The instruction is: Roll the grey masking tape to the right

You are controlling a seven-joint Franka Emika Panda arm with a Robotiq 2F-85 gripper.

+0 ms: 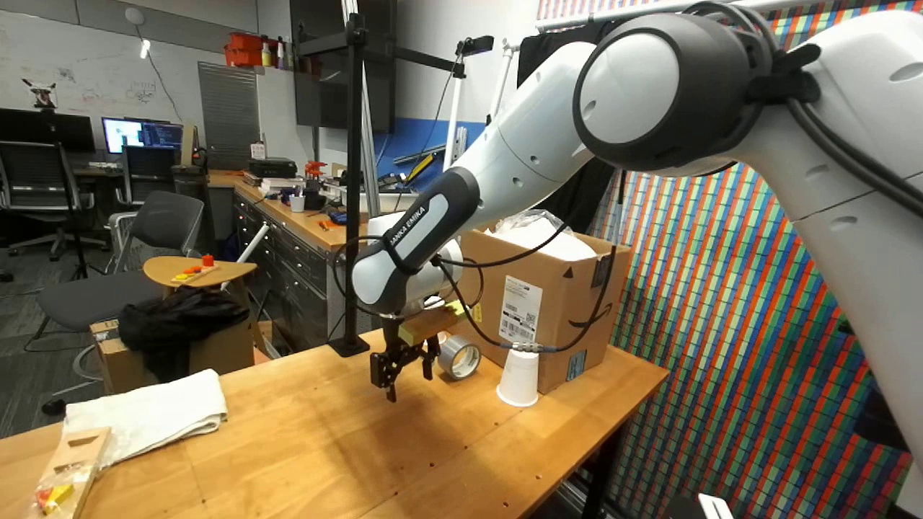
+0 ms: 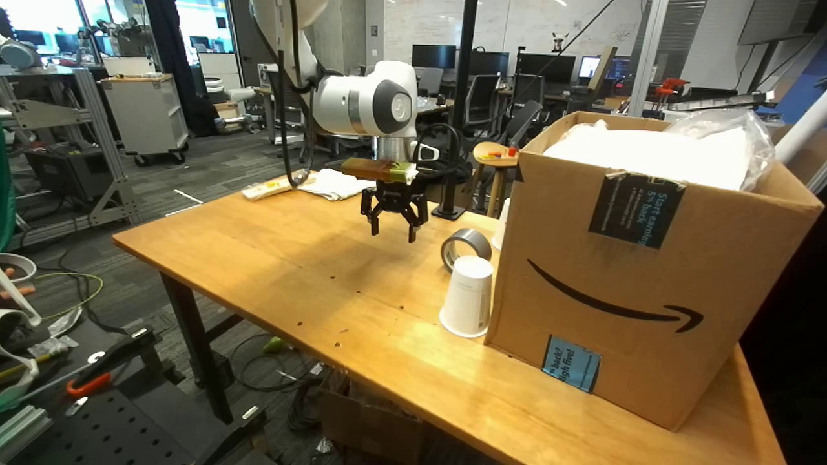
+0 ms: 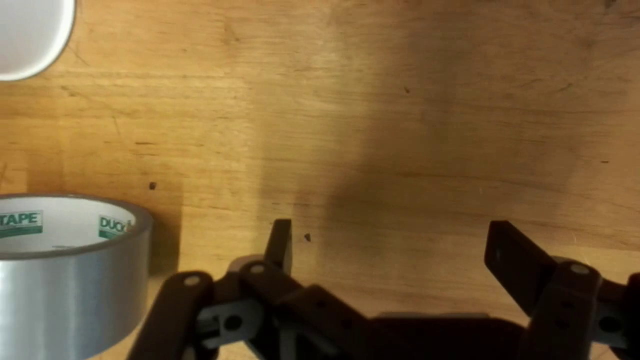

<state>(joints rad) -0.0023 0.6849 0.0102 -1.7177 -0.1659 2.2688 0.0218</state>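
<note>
From my remote station I note, in an exterior view, a whiteboard (image 1: 101, 76) at ten o'clock, drawer cabinets (image 1: 297, 267) at nine, multicoloured gridded covering (image 1: 707, 288) at three. In an exterior view I record bright panes (image 2: 55, 16) at ten, streaked grey flooring (image 2: 152, 187) at nine.

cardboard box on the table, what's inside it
White material and clear plastic show at the open top of the cardboard box. Whatever may lie beneath them cannot be seen, covered by them and the sides.
</note>
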